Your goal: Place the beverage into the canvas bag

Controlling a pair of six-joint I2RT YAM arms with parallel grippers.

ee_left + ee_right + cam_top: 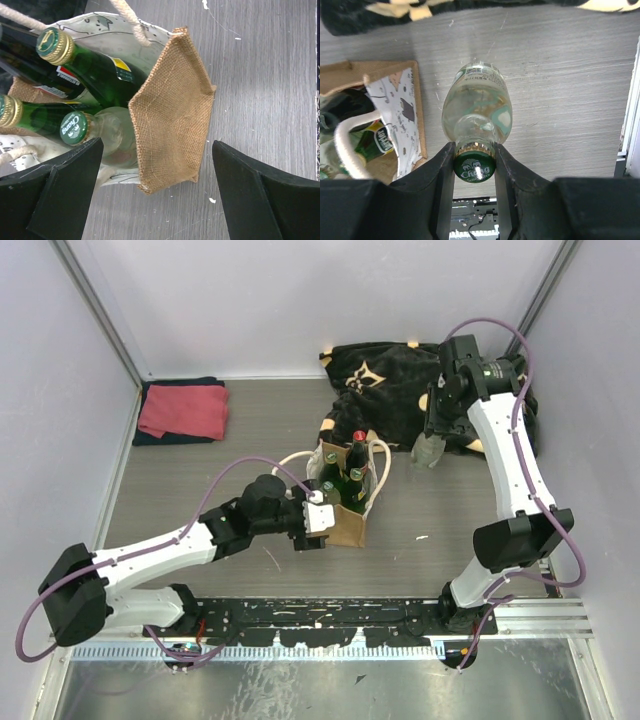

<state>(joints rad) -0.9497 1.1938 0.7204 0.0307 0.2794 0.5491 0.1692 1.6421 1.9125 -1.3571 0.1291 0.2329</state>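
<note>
We see the right gripper [474,150] clamping the clear bottle [476,102] right of the canvas bag [172,110]. The left gripper [157,150] stands released.

A folded red towel [183,410] lies in the far left corner of the grey wood-grain counter [200,490]. It rests on a dark navy cloth [152,437] that shows along its near and left sides. A rumpled black blanket [390,390] (cream star and patch shapes on it) fills the far right corner. A small white fleck [422,537] lies toward the near right edge.
</note>
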